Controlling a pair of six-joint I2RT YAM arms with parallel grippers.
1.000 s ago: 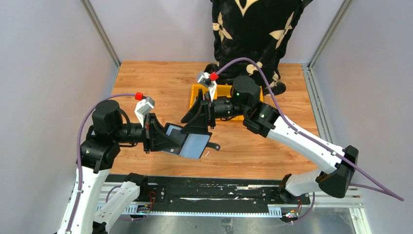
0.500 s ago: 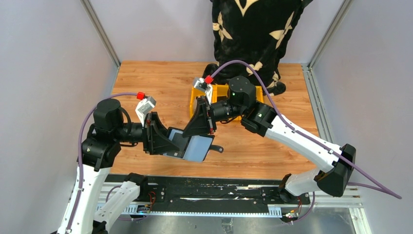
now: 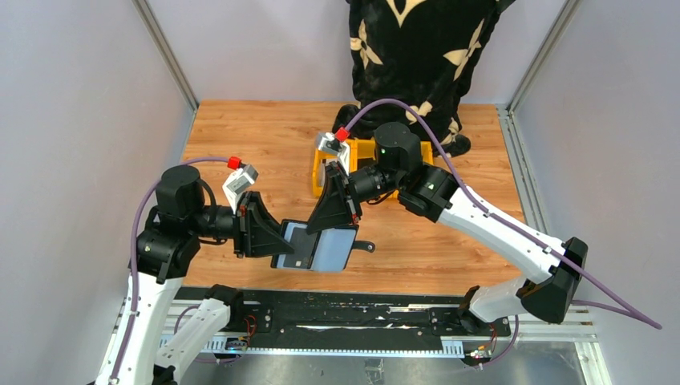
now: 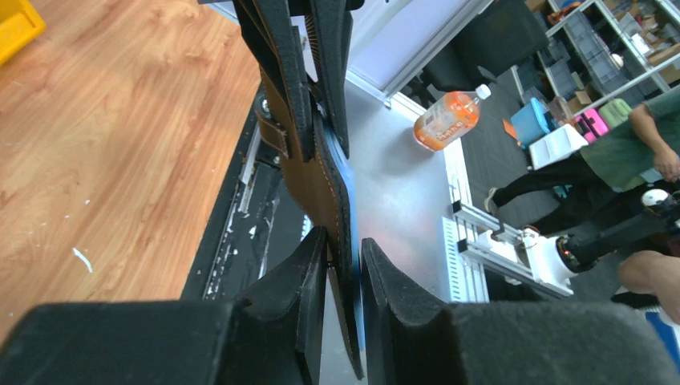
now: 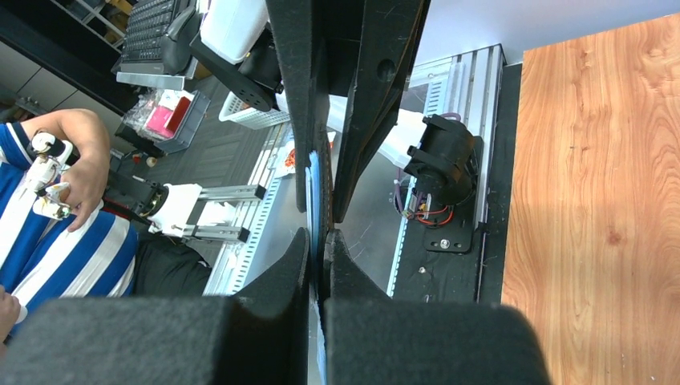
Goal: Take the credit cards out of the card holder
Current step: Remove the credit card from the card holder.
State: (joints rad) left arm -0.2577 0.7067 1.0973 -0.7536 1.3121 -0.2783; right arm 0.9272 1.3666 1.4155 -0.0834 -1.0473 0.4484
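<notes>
The black card holder (image 3: 293, 245) hangs open in the air over the table's near edge, its snap tab (image 3: 366, 245) pointing right. My left gripper (image 3: 275, 239) is shut on its left flap. In the left wrist view the holder (image 4: 325, 172) stands edge-on between the fingers of the left gripper (image 4: 345, 258). A pale grey-blue lining covers the right flap. My right gripper (image 3: 337, 228) is shut on the holder's upper edge. In the right wrist view the lining (image 5: 314, 180) is a thin blue line running into the right gripper (image 5: 317, 241).
A yellow bin (image 3: 322, 157) stands on the wooden table (image 3: 240, 136) behind my right wrist; its corner shows in the left wrist view (image 4: 16, 22). A person in black patterned clothing (image 3: 417, 48) stands at the far edge. The black rail (image 3: 361, 317) runs below the holder.
Both grippers have carried the open holder a little right and toward the near edge. The holder has turned flatter, and my right gripper has come down with it.
</notes>
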